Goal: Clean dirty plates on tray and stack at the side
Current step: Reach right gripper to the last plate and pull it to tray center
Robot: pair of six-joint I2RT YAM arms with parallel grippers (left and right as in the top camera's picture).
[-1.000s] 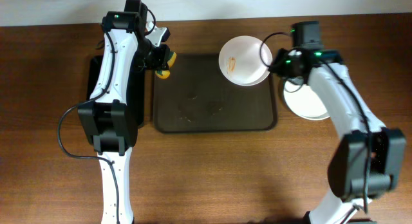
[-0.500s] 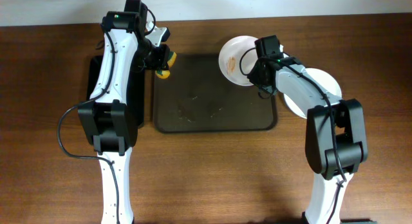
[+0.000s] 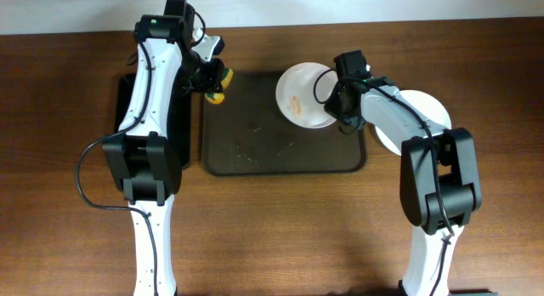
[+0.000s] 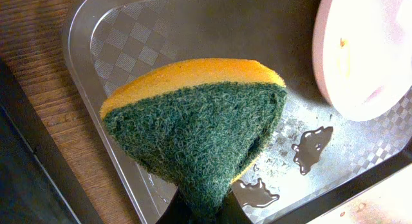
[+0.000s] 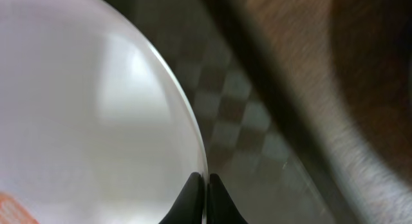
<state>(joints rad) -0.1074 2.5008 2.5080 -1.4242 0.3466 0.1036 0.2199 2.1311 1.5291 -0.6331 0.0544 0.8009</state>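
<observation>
Tray and plates from above
Plate [image 3: 297, 96] in the tray's [image 3: 280, 156] far right corner, sponge [image 3: 218, 82] over its far left; second plate [image 3: 435, 117] on the table [image 3: 280, 232] right of it.

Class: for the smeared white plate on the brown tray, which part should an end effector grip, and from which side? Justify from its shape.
Grip the thin right rim of the plate, coming from the right. It is wide and shallow, so only its edge fits between fingers; the right end effector is shut there, leaving the smear open to the sponge at left.
</observation>
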